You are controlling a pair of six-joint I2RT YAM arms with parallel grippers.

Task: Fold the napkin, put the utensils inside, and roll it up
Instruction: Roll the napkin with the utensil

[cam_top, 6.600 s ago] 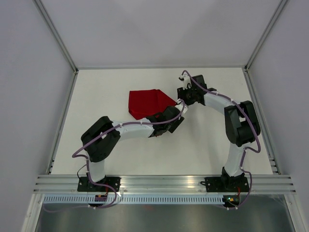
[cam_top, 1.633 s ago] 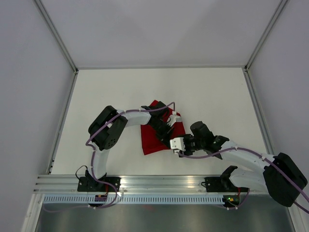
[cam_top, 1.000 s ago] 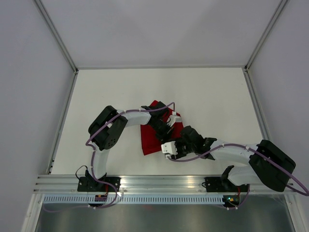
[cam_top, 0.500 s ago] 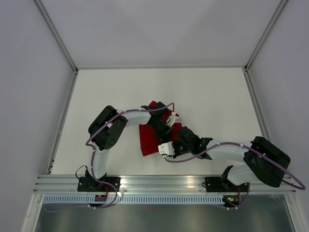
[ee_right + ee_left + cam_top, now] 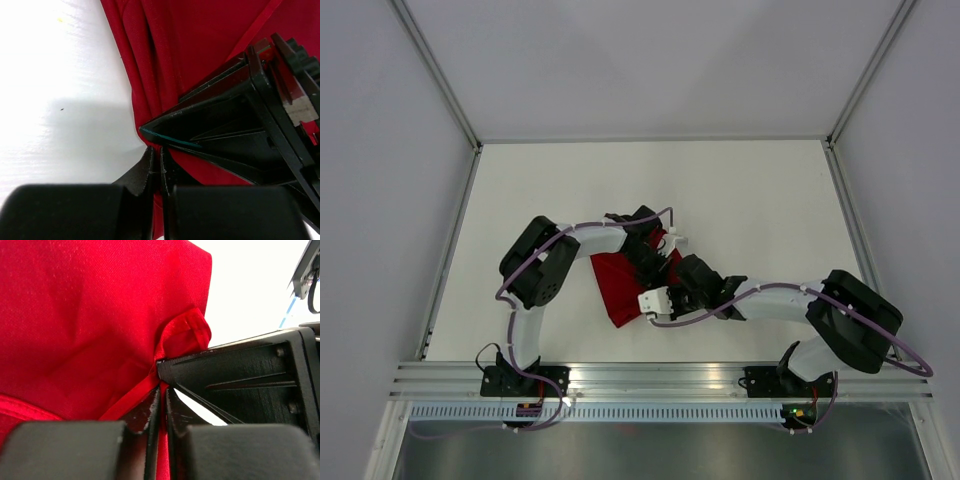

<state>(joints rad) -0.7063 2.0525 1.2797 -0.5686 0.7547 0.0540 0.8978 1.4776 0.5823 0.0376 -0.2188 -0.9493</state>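
Over the last second or so the right hand [image 5: 156, 151] comes in from the right to meet the left hand [image 5: 161, 390], and their tips now almost touch. Both are pinched fully closed, each on a bunched fold of the napkin [image 5: 615, 290]. The cloth spreads out beyond the left hand's tips and lies on the worktop [image 5: 55, 65] just beside the right hand. It looks narrower than a moment ago and sits further toward the left arm's side, so the pair seem to be drawing one edge across. I judge the folding step to be under way but not finished. No utensils show, so loading and rolling are still to come.
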